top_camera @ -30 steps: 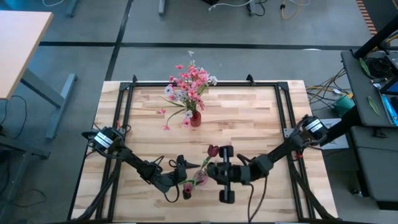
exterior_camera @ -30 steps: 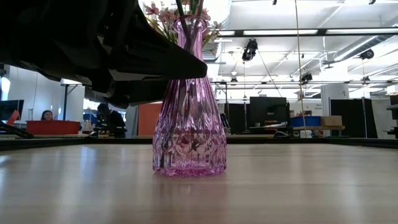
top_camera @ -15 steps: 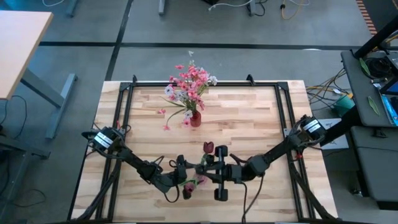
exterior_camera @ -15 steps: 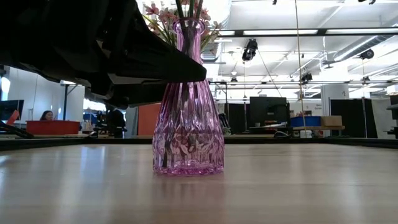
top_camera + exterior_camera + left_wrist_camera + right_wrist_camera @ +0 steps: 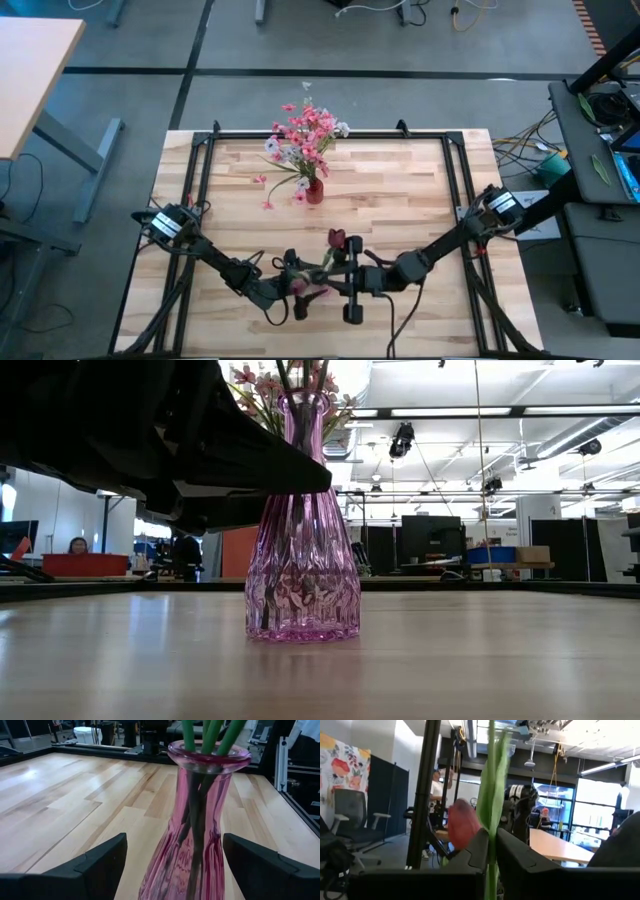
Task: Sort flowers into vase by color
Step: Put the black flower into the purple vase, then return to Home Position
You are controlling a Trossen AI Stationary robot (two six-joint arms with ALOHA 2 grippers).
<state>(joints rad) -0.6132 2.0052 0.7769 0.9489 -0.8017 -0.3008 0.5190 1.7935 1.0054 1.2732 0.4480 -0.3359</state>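
While green stems [image 5: 210,732] fill the pink vase [image 5: 200,820], pink flowers [image 5: 310,128] crowd the red vase [image 5: 315,192].

We are in a robotics lab inside a big open office hall. Our wooden desk [image 5: 400,180] stands on a grey concrete floor [image 5: 130,40] strewn with cables [image 5: 530,140]. Beyond it we see monitors [image 5: 430,540], strip lights [image 5: 450,412] on an open ceiling, an office chair [image 5: 355,820] and a person [image 5: 77,546] seated far off.
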